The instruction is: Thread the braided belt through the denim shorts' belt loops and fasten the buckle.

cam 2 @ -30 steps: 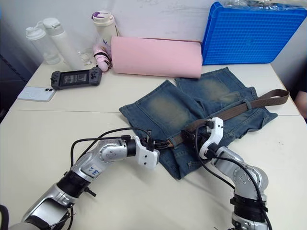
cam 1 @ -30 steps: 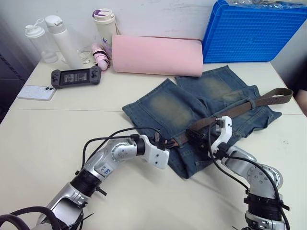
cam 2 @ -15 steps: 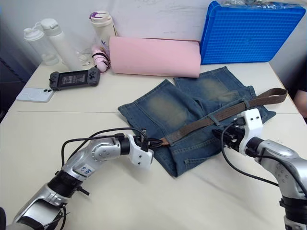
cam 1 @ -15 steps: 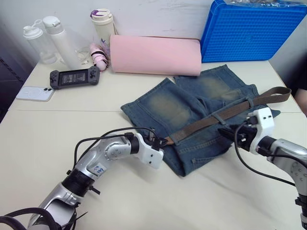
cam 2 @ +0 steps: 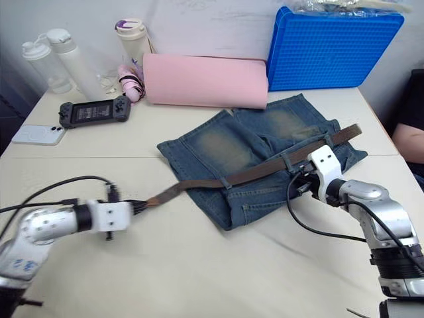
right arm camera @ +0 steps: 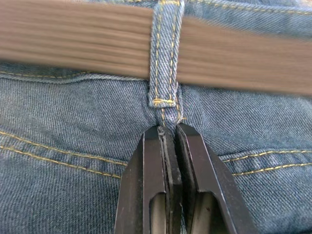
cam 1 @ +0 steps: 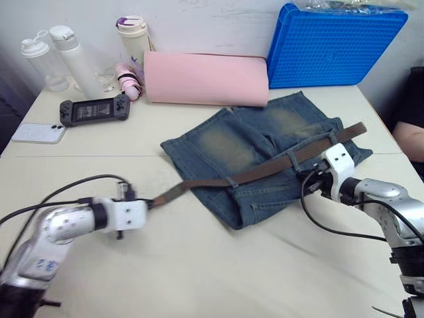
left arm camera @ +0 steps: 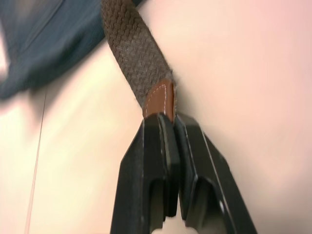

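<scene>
Belt tip is now drawn well left of the denim shorts (cam 1: 265,159) by left gripper (left arm camera: 168,119), clamped on braided belt (cam 1: 265,171); right gripper (right arm camera: 168,129) is pinched shut on denim under a belt loop (right arm camera: 165,58)

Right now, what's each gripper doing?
Left gripper: shut on the braided belt tip.
Right gripper: shut on the denim shorts below a belt loop.

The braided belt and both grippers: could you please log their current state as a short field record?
belt: braided belt lies across the denim shorts under a belt loop; its tip extends past the shorts onto the table
left gripper: shut on the belt's leather tip
right gripper: shut, pinching denim just below the loop
behind: pink roll, blue crate
</scene>
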Available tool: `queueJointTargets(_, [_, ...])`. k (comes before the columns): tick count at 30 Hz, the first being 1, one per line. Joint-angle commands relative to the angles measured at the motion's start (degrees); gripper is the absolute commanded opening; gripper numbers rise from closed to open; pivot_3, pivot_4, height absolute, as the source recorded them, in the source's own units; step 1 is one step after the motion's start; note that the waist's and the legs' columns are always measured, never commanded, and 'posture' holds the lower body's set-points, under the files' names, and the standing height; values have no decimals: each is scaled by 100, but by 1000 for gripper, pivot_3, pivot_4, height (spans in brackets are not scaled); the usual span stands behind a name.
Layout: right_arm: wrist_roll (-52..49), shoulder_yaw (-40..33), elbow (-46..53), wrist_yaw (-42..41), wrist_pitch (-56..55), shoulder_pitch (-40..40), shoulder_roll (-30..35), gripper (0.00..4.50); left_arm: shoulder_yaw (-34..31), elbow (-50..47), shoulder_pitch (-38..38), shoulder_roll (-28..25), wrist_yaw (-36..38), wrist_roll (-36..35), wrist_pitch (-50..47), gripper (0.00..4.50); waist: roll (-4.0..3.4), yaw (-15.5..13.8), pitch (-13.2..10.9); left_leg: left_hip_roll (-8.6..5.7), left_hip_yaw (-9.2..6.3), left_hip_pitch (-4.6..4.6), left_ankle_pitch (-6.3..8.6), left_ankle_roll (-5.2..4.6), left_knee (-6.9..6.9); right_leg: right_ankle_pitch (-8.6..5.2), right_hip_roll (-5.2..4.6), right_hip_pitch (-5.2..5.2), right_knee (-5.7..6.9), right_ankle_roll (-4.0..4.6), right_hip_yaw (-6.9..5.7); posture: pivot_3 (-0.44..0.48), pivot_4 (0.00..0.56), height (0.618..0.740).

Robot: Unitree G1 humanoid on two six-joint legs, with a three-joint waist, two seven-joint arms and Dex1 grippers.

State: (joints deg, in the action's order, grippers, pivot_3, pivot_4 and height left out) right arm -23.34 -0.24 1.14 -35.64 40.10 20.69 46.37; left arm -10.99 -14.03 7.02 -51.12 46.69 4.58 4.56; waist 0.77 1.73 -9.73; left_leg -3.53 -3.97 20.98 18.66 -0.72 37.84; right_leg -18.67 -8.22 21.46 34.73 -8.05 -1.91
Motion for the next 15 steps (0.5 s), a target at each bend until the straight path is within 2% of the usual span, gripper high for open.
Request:
queueJointTargets(1, [256, 360, -388, -194, 211, 31, -146, 43, -836, 80, 724, 21, 271, -649, -529, 0, 11, -16, 7, 7, -1, -1, 2, 4, 0, -2, 4, 0, -1, 7, -2, 0, 150, 740])
queueJointTargets(4, [299, 378, -428, -359, 253, 150, -202, 43, -1284, 214, 1349, 48, 469, -953, -610, 0, 14, 13, 13, 32, 2, -3, 11, 18, 0, -2, 23, 0, -6, 26, 18, 0, 150, 740])
queueJointTargets(9, [322, 346, -358, -539, 376, 303, -247, 43, -1480, 121, 1435, 209, 444, -1468, -1046, 0, 12, 10, 13, 80, 9, -20, 33, 49, -5, -12, 69, 0, -3, 57, 56, 0, 150, 740])
queueJointTargets(11, [322, 300, -313, -593, 434, 338, -225, 0, -1497, 106, 1382, 222, 391, -1545, -1189, 795, 10, 7, 12, 87, 15, -34, 34, 54, -18, -16, 75, -1, 3, 66, 61, 0, 150, 740])
queueJointTargets(15, [215, 186, -178, -857, 355, 361, -201, 0, -1505, -165, 1073, 262, 603, -2286, -1813, 2497, 11, 1, 13, 91, 25, -49, 32, 59, -50, -18, 78, 3, 2, 70, 70, 0, 150, 740])
